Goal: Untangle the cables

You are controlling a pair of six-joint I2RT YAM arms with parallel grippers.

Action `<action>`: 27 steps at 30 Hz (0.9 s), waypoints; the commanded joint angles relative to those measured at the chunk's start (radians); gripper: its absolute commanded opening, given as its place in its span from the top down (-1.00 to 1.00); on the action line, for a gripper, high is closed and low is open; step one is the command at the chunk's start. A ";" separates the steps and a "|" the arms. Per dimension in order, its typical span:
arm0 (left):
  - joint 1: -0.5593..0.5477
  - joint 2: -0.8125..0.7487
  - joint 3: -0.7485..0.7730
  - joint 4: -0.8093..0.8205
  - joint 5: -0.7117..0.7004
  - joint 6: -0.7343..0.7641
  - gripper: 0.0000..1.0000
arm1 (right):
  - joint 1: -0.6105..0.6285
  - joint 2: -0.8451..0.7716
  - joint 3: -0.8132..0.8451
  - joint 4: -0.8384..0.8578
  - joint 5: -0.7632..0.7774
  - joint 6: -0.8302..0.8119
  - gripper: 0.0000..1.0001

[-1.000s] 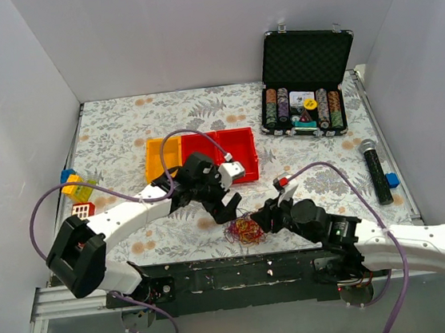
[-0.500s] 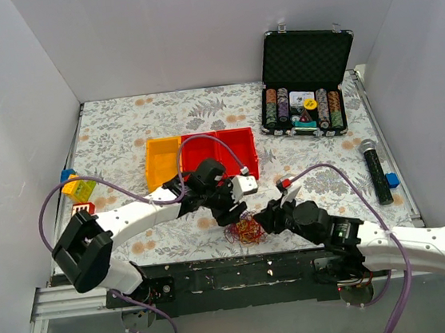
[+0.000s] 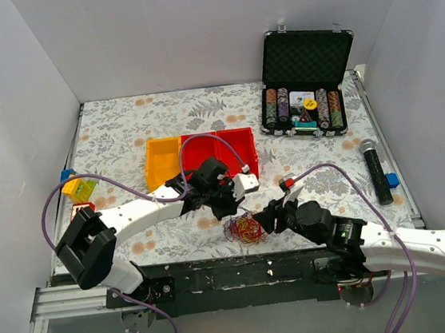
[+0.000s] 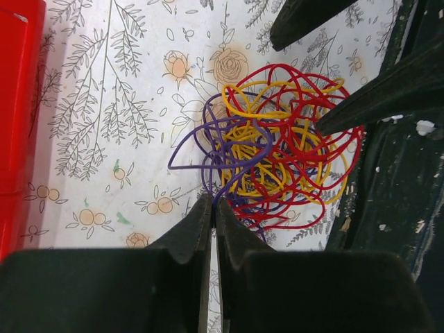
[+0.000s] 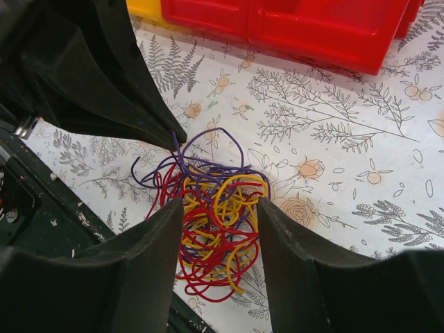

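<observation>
The cables [image 3: 244, 229] are a small tangle of thin red, yellow and purple wires lying on the floral table near its front edge. My left gripper [image 4: 213, 202] is shut, its tips pinching a purple strand at the tangle's [image 4: 277, 152] edge. In the right wrist view its fingers [image 5: 125, 90] come down from the upper left onto that strand. My right gripper [image 5: 220, 208] is open, one finger on each side of the tangle [image 5: 215, 229]. From above, the left gripper [image 3: 231, 208] and right gripper [image 3: 263, 220] meet over the tangle.
Red bins [image 3: 222, 152] and a yellow bin [image 3: 162, 159] stand just behind the left arm. An open black case of poker chips [image 3: 307, 84] is at the back right, a black microphone [image 3: 376, 170] at the right, toy bricks [image 3: 78, 189] at the left. The black front rail [image 3: 243, 273] runs beside the tangle.
My left gripper has come down to the tangle and gone from open to shut on a purple strand. My right gripper's jaws have opened wider around the tangle.
</observation>
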 commanded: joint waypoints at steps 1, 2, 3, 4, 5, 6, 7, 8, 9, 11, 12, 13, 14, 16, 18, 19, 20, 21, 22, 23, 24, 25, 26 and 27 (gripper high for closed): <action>-0.005 -0.093 0.109 -0.081 -0.012 -0.067 1.00 | 0.003 -0.032 0.033 0.013 0.020 -0.047 -0.18; -0.004 -0.106 0.127 -0.105 -0.006 -0.087 1.00 | 0.003 -0.035 0.040 0.019 0.017 -0.070 -0.26; -0.004 -0.125 0.135 -0.119 -0.001 -0.103 1.00 | 0.003 -0.036 0.047 0.021 0.015 -0.087 -0.33; -0.004 -0.143 0.140 -0.131 0.005 -0.110 1.00 | 0.003 -0.032 0.060 0.021 0.011 -0.105 -0.39; -0.004 -0.160 0.141 -0.141 0.008 -0.122 1.00 | 0.003 -0.029 0.070 0.021 0.014 -0.122 -0.45; -0.004 -0.183 0.141 -0.148 0.008 -0.138 1.00 | 0.003 -0.021 0.081 0.019 0.012 -0.136 -0.49; -0.004 -0.198 0.146 -0.156 0.010 -0.146 1.00 | 0.003 -0.016 0.090 0.019 0.011 -0.145 -0.52; -0.004 -0.214 0.149 -0.167 0.013 -0.155 1.00 | 0.003 -0.006 0.098 0.021 0.009 -0.154 -0.54; -0.004 -0.226 0.153 -0.174 0.016 -0.165 1.00 | 0.005 0.004 0.107 0.028 0.003 -0.164 -0.57; -0.004 -0.252 0.158 -0.185 0.027 -0.192 1.00 | 0.003 0.020 0.119 0.047 -0.011 -0.185 -0.61; -0.004 -0.261 0.160 -0.187 0.037 -0.204 1.00 | 0.003 0.031 0.127 0.059 -0.015 -0.197 -0.64; -0.005 -0.272 0.158 -0.187 0.047 -0.218 1.00 | 0.003 0.037 0.133 0.083 -0.033 -0.216 -0.67; -0.005 -0.280 0.160 -0.185 0.051 -0.230 1.00 | 0.003 0.046 0.136 0.114 -0.062 -0.234 -0.68; -0.005 -0.281 0.163 -0.176 0.048 -0.254 1.00 | 0.003 0.066 0.138 0.178 -0.118 -0.266 -0.70; -0.005 -0.283 0.167 -0.167 0.048 -0.267 1.00 | 0.005 0.100 0.145 0.224 -0.133 -0.277 -0.70; -0.005 -0.282 0.173 -0.164 0.051 -0.274 1.00 | 0.003 0.125 0.153 0.237 -0.135 -0.282 -0.70; -0.005 -0.280 0.179 -0.162 0.057 -0.281 1.00 | 0.003 0.143 0.164 0.255 -0.139 -0.286 -0.70; -0.004 -0.278 0.186 -0.162 0.057 -0.287 1.00 | 0.005 0.169 0.173 0.270 -0.147 -0.288 -0.70; -0.005 -0.277 0.192 -0.162 0.059 -0.291 1.00 | 0.003 0.192 0.181 0.295 -0.162 -0.289 -0.70; -0.005 -0.275 0.196 -0.162 0.059 -0.294 1.00 | 0.003 0.214 0.184 0.319 -0.182 -0.291 -0.70; -0.005 -0.274 0.201 -0.161 0.060 -0.297 1.00 | 0.003 0.237 0.185 0.352 -0.199 -0.291 -0.70; -0.005 -0.271 0.207 -0.161 0.059 -0.296 1.00 | 0.003 0.263 0.188 0.379 -0.208 -0.286 -0.70; -0.005 -0.268 0.212 -0.162 0.057 -0.297 1.00 | 0.003 0.286 0.192 0.396 -0.209 -0.283 -0.70; -0.005 -0.266 0.219 -0.164 0.057 -0.301 1.00 | 0.005 0.313 0.196 0.407 -0.205 -0.282 -0.70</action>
